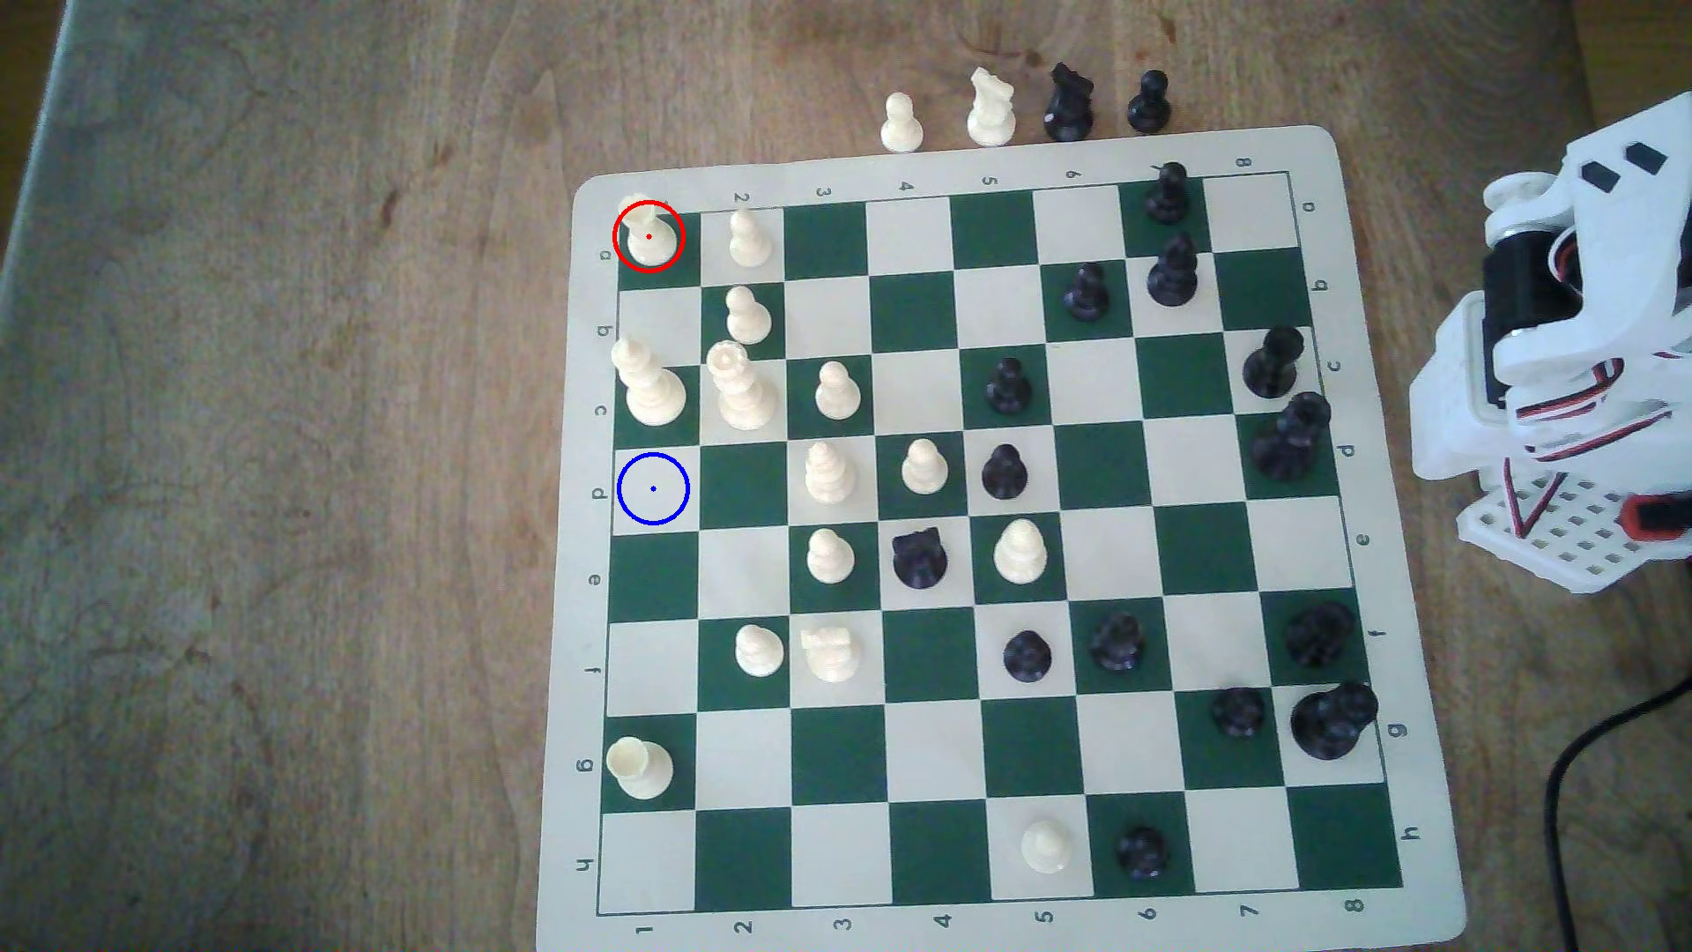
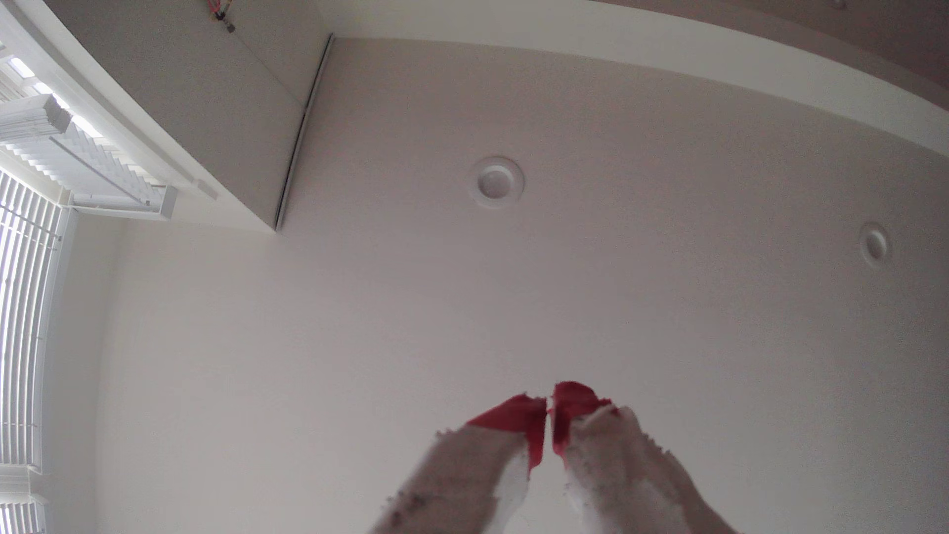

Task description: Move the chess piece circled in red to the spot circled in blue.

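No grab yet. Rook (image 1: pixel 648 234) sits on chess board (image 1: pixel 952 540) corner square, red ring round it. Blue spot (image 1: pixel 653 489) three squares down same edge. Gripper (image 2: pixel 549 411) pressed together, holding nothing, aimed at ceiling. Next: swing over board to rook, spread fingers.

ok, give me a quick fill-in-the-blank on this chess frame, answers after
1. The chess piece circled in red stands in the row lettered ____.
2. The spot circled in blue is in the row lettered ____.
3. Beyond the board's far edge, ____ captured pieces stand on the table.
4. In the wrist view, the claw's red-taped tips nearly meet and hold ____.

Missing words: a; d; four; nothing
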Action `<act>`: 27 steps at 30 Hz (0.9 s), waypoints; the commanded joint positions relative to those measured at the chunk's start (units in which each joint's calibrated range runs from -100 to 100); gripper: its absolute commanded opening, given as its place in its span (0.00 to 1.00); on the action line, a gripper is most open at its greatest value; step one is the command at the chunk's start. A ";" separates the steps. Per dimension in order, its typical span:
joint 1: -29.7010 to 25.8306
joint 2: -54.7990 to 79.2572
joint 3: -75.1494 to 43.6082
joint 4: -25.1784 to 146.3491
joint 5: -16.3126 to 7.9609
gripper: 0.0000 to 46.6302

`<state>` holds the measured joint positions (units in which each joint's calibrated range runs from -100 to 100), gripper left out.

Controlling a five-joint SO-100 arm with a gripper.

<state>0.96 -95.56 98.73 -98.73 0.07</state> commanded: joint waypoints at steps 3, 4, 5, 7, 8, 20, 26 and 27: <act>1.51 -0.28 1.17 1.02 0.20 0.00; 2.60 -0.28 1.17 3.56 0.20 0.00; 4.09 -0.28 0.90 7.00 0.20 0.00; 6.43 -0.28 -0.82 14.37 0.20 0.00; 7.76 -0.28 -2.54 18.63 0.20 0.00; 17.46 0.82 -17.59 79.56 -0.10 0.05; 17.23 13.30 -24.39 92.42 0.05 0.00; 16.76 15.85 -27.57 98.32 -0.15 0.00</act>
<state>18.07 -87.18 81.92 -11.16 0.02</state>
